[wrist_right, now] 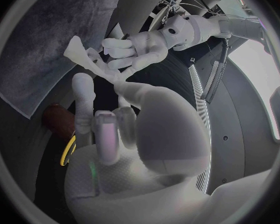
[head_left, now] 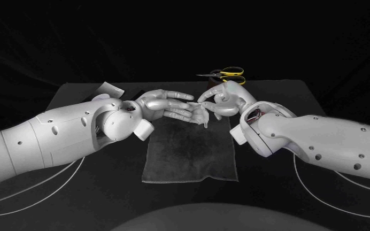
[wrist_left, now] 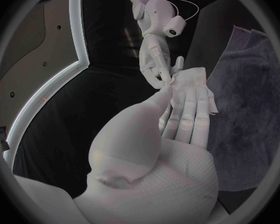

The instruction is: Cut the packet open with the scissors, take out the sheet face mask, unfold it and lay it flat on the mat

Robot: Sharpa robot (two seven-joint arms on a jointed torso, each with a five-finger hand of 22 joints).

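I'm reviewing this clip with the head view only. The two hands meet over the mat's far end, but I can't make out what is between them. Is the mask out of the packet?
Observer: Yes. In the left wrist view a folded white mask lies across the fingers of the left hand, with the thumb on its edge.
Operator: Does the right hand have it too?
Observer: That view shows the right hand with its fingertips touching the mask's corner. I can't tell if they pinch it.
Operator: Unfolded yet?
Observer: No. The right wrist view shows it folded, its layers splaying at one end.
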